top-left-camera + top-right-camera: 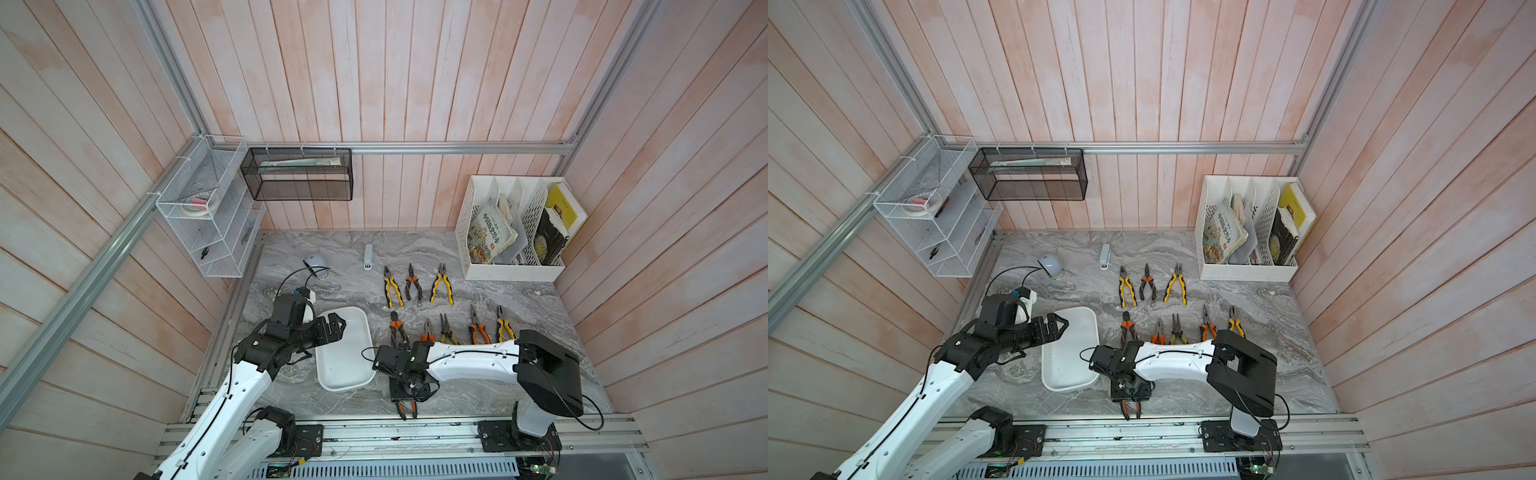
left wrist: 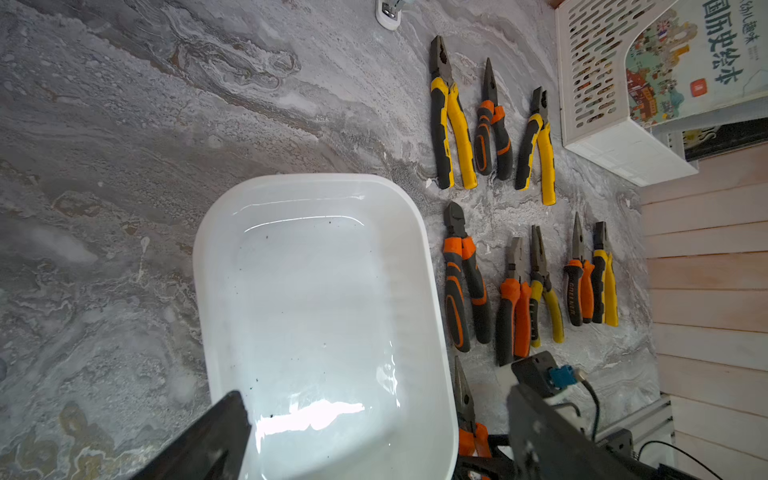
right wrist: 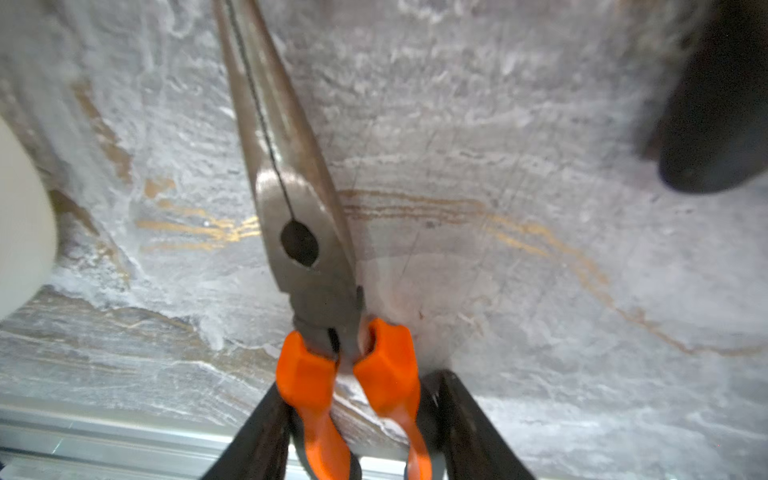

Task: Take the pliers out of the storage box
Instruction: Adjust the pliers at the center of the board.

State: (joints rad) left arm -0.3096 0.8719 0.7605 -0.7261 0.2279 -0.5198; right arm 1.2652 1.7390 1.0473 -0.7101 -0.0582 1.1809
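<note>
The storage box (image 2: 324, 291) is seen to be empty: only a few dark specks are shown on its white floor in the left wrist view. It stands on the counter (image 1: 465, 395), towards the robot's left.

Eight pliers are laid out on the counter to the right of the box, noses pointing away from the robot. A back row of three pliers (image 2: 492, 124) is set nearer the far wall, and a front row of five pliers (image 2: 544, 291) lies just beside the box's long side.

A ninth tool, the long-nosed pliers (image 3: 299, 199) with orange handles, is found outside the box, near its front corner and close to the counter's front edge. The right gripper (image 3: 357, 380) is placed over it with its fingers (image 3: 257, 432) partly open, one on either side of the two handles. The handles are clamped, but whether the tool rests on the counter or is held just above it cannot be told.

The left gripper (image 1: 337, 325) is held above the box's far end, its fingers spread wide and nothing between them.

The task is judged to be all but done: every pair is out of the box. What is left appears to be only that the ninth pair be let go on the counter and the right arm drawn clear.
</note>
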